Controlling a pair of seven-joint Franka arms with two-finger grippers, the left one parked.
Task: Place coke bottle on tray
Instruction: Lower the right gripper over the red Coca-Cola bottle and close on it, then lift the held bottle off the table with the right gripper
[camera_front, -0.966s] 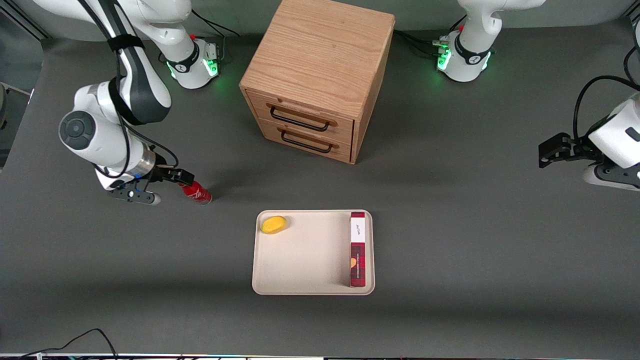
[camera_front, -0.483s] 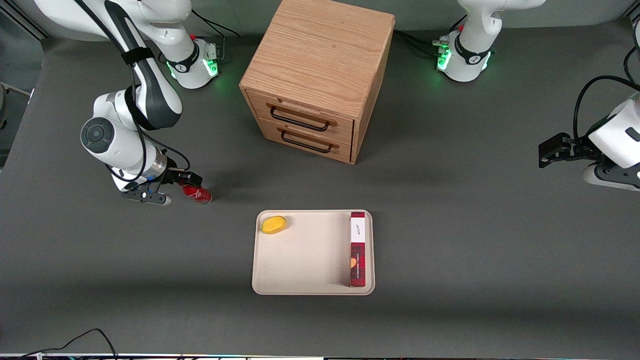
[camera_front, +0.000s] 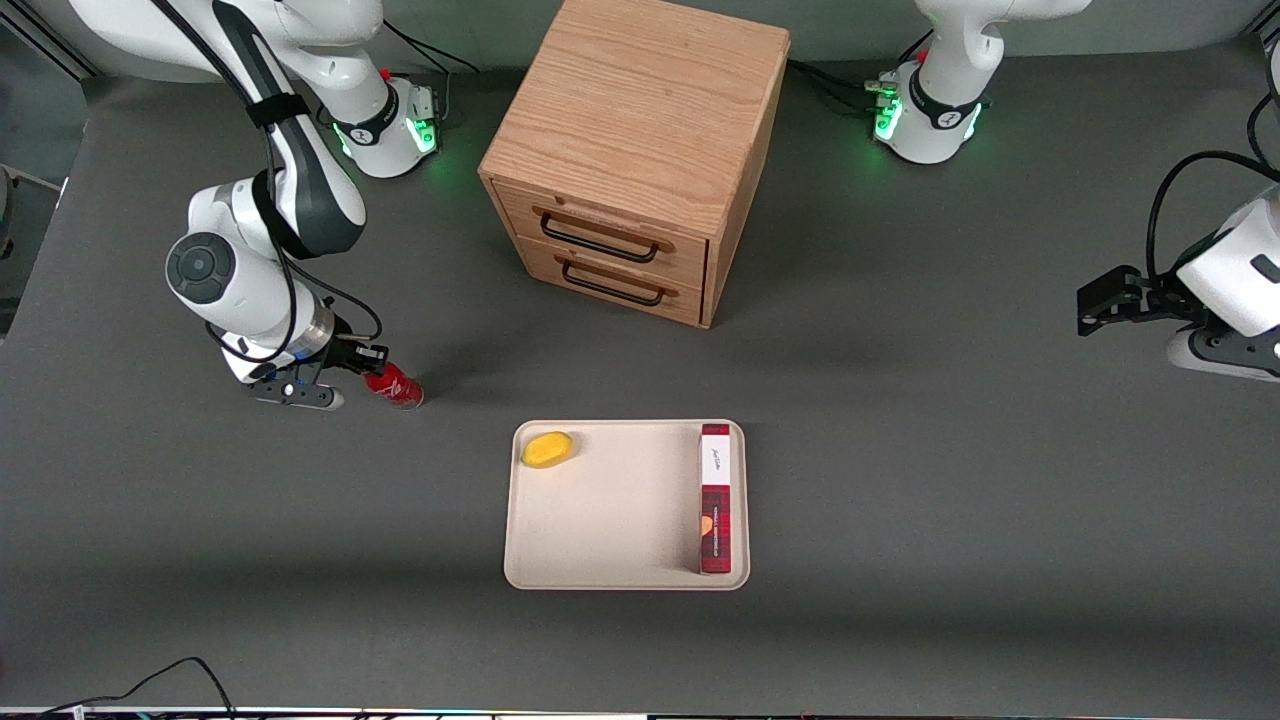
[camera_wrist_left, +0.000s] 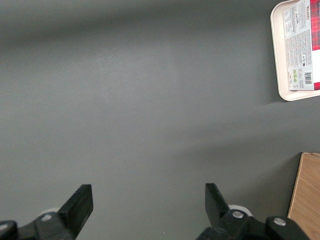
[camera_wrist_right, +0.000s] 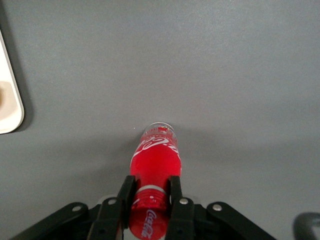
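The coke bottle (camera_front: 397, 388) is small and red with white script. It stands upright on the grey table toward the working arm's end, well apart from the tray (camera_front: 615, 520). My right gripper (camera_front: 368, 367) is down at the bottle's cap end. In the right wrist view the bottle's base points away from the camera, and the gripper (camera_wrist_right: 150, 196) has both black fingers (camera_wrist_right: 126, 192) pressed on its red cap and neck. The cream-beige tray lies nearer the front camera than the cabinet; its rim also shows in the right wrist view (camera_wrist_right: 10, 102).
A yellow rounded object (camera_front: 548, 449) lies in the tray's corner nearest the bottle. A long red plaid box (camera_front: 715, 498) lies along the tray's edge toward the parked arm. A wooden drawer cabinet (camera_front: 640, 140) with two drawers stands farther from the front camera.
The right arm moved in toward the bottle and its gripper came down over the cap end. The bottle, tray and other things have stayed in place.
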